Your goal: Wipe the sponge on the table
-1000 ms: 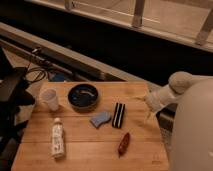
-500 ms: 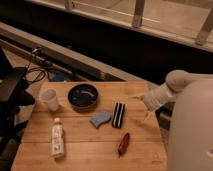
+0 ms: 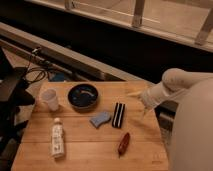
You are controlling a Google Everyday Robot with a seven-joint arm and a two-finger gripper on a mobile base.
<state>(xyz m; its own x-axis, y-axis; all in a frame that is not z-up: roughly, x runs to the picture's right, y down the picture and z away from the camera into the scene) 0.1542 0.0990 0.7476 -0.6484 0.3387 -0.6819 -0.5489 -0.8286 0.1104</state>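
Mid-table, between dark bowl and black ribbed block, the sponge lies flat on the table, just beside the block. We note a white cup, a bottle on its side and a reddish packet farther out. The gripper hovers at the right edge, well apart from the sponge; it is spread open. We judge this fits either an approach or a retreat after wiping. Any grasp would need care to clear the block.

Dim room, pale railing behind
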